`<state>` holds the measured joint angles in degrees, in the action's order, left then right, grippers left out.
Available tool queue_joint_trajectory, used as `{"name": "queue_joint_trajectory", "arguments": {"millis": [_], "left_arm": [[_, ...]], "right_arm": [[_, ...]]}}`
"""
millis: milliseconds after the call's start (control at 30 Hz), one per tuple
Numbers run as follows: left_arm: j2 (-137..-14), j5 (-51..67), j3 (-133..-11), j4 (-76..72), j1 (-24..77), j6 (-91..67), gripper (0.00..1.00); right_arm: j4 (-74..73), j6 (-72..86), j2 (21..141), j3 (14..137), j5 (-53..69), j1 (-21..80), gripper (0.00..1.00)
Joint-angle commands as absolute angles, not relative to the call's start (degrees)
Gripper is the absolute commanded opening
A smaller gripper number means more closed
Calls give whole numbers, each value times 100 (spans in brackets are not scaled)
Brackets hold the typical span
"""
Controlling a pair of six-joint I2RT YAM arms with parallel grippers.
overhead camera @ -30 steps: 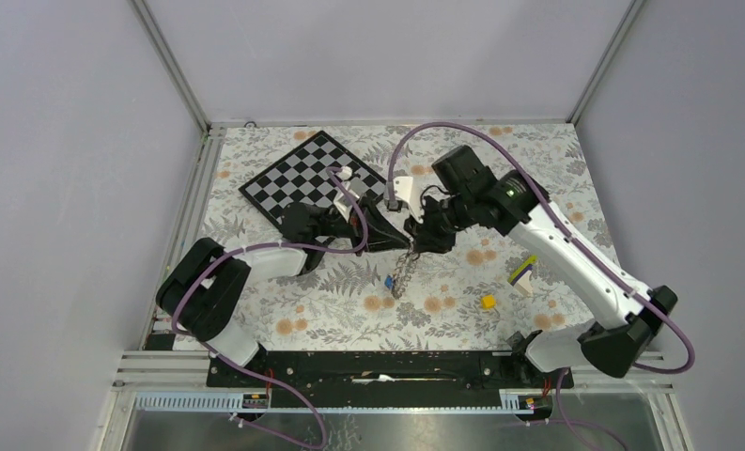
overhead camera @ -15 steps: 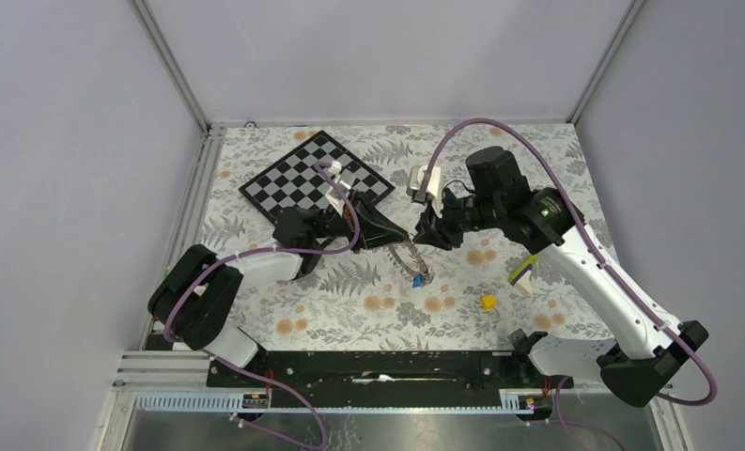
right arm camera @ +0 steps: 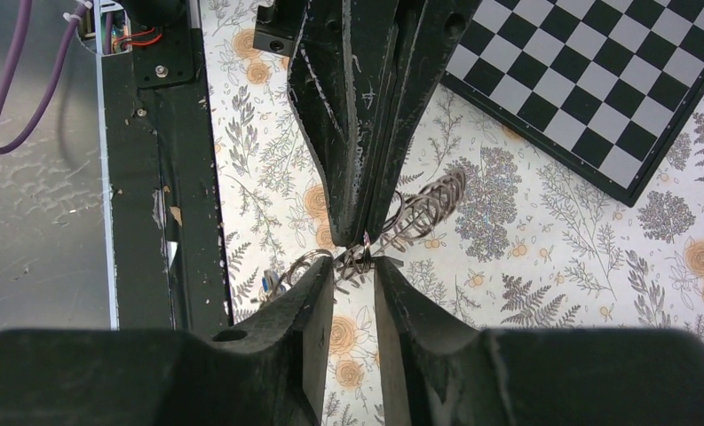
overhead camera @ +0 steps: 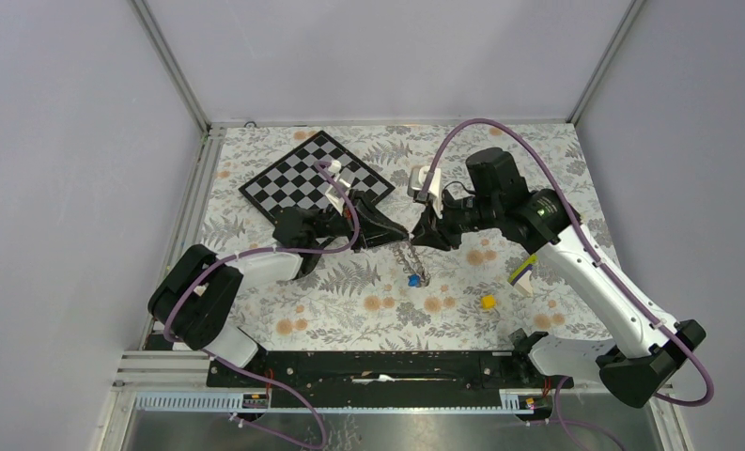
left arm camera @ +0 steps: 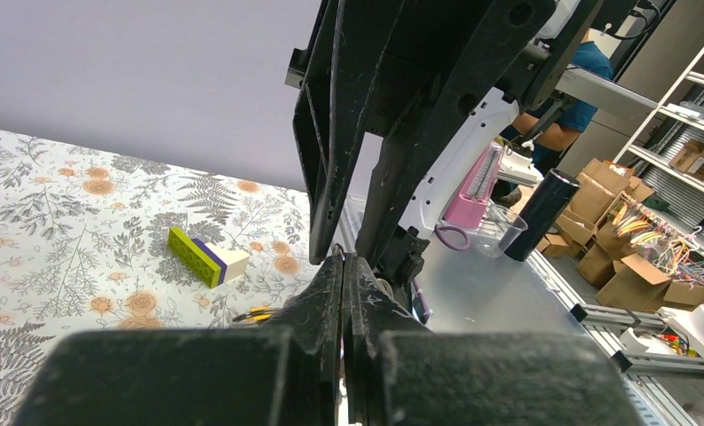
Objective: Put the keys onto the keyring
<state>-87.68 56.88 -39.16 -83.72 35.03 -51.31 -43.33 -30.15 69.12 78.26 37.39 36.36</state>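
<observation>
My left gripper point(overhead camera: 403, 235) is shut on the keyring point(overhead camera: 409, 256), a grey coiled wire loop that droops from its tip toward the flowered cloth. A small blue key point(overhead camera: 412, 279) sits at the loop's lower end. In the right wrist view the left gripper point(right arm camera: 359, 238) comes down from above and pinches the keyring point(right arm camera: 423, 209), with the blue key point(right arm camera: 266, 282) at the left end. My right gripper point(right arm camera: 355, 271) faces it tip to tip, open, with coil strands between its fingertips. In the left wrist view the left gripper point(left arm camera: 343, 266) is pressed shut.
A black-and-white chessboard point(overhead camera: 312, 174) lies at the back left. A yellow cube point(overhead camera: 488, 302) and a purple-and-lime stick point(overhead camera: 522, 272) lie right of the grippers. The black base rail point(right arm camera: 153, 177) runs along the near edge.
The right arm rose a little and turned, its gripper staying close to the left gripper. The keyring shifted right, with the blue key now under the two tips. The left gripper stayed shut.
</observation>
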Motion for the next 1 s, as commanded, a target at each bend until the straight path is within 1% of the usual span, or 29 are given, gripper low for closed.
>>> {"name": "queue_joint_trajectory", "arguments": {"millis": [0,67,400,533,667,733,833,900,967], "left_arm": [[-8596,5645,-3977,-9175,3524,-5177,0],[-8606,5660,-3992,-9174,3524,-5185,0],[-8613,5697,-4009,-9176,3538,-5194,0],[-8624,5724,-4002,-9168,3542,-5156,0],[-8616,5791,-4003,-9154,3542,-4959,0],[-8601,5869,-4033,-9089,3542,-4807,13],[-8590,5984,-4103,-8810,3533,-4539,27],[-8633,6063,-4176,-8579,3532,-4413,32],[-8686,6141,-4236,-8456,3533,-4302,34]], "right_arm": [[-4156,-3065,6869,7805,3893,3603,29],[-4144,-3080,6864,7775,3896,3597,28],[-4154,-3149,6898,7724,4019,3601,13],[-4189,-3195,6913,7767,4090,3601,1],[-4541,-3282,7043,7990,4022,3603,0],[-4877,-3348,7218,8207,3869,3623,0],[-5550,-3481,7561,8678,3504,3736,0],[-5887,-3504,7766,8908,3292,3804,0],[-6119,-3493,7899,9104,3127,3879,0]]}}
